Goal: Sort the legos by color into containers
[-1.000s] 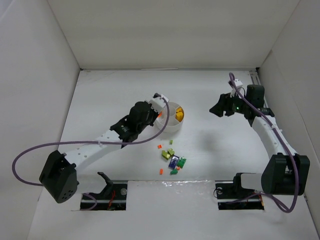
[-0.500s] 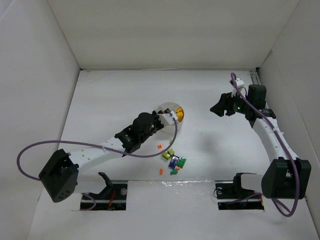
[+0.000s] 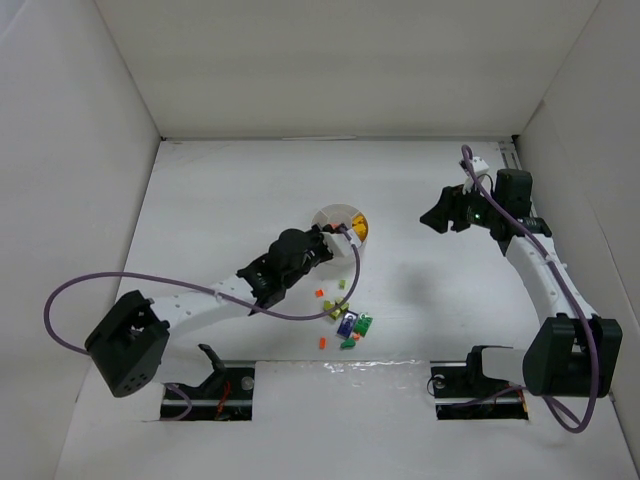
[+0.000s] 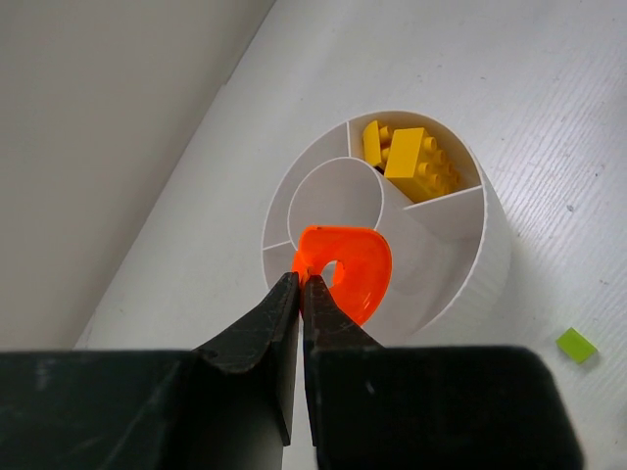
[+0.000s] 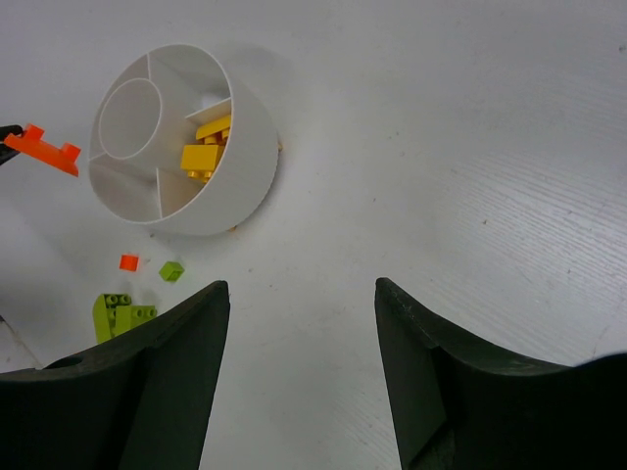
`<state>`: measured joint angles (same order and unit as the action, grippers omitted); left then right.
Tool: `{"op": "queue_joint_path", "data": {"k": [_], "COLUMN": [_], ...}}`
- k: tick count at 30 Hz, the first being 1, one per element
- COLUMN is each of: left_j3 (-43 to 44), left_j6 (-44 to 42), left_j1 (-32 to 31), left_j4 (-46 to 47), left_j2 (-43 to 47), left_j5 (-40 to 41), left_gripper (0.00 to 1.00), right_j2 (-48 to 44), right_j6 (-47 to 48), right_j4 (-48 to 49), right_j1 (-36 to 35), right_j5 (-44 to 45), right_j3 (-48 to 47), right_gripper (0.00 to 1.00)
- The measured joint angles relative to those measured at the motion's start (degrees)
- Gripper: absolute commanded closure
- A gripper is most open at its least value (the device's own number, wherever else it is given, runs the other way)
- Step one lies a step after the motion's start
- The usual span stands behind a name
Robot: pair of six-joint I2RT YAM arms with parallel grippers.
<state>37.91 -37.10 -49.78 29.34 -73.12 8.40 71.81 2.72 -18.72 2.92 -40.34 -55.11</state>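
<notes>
white tabletop (image 3: 230, 190) is carrying the round dish (image 4: 490, 250), and one of its wedges is holding yellow legos (image 4: 411, 157). the left gripper (image 4: 302, 284) is pinching a flat orange piece (image 4: 348, 269) by its edge just above the dish, jaws pressed close together. loose legos (image 3: 348, 318) are lying near the dish, toward the arm bases. the right gripper (image 5: 299, 286) is hanging well apart, jaws standing wide around nothing.

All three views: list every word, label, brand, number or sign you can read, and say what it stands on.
None: nothing readable shows on the white dish, the yellow bricks, the orange piece, the loose legos or the table.
</notes>
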Motion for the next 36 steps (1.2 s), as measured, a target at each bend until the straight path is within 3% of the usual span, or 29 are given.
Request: {"op": "queue_joint_path", "data": {"k": [17, 23, 24, 27, 36], "left_j3": [0.00, 0.00, 0.00, 0.00, 1.70], "left_j6": [0.07, 0.13, 0.20, 0.46, 2.10], "left_j1": [-0.02, 0.00, 0.00, 0.00, 0.00], "left_j4": [2.64, 3.43, 3.50, 4.09, 4.39], "left_j2": [-5.99, -7.04, -7.06, -7.08, -6.86], "left_j5": [-1.07, -1.07, -1.07, -1.01, 0.48], "left_gripper": [0.96, 0.80, 0.73, 0.70, 0.72], "right_j2": [0.72, 1.05, 1.05, 1.05, 1.05], "right_j6": [-0.44, -0.61, -0.61, -0.61, -0.61], "right_j4": [1.25, 1.27, 1.27, 1.27, 1.27], "right_j1": [0.02, 0.02, 0.02, 0.02, 0.02], "right_j5": [0.00, 0.00, 0.00, 0.00, -0.02], "right_j3": [0.00, 0.00, 0.00, 0.00, 0.00], "right_gripper": [0.34, 0.34, 0.34, 0.34, 0.34]}}
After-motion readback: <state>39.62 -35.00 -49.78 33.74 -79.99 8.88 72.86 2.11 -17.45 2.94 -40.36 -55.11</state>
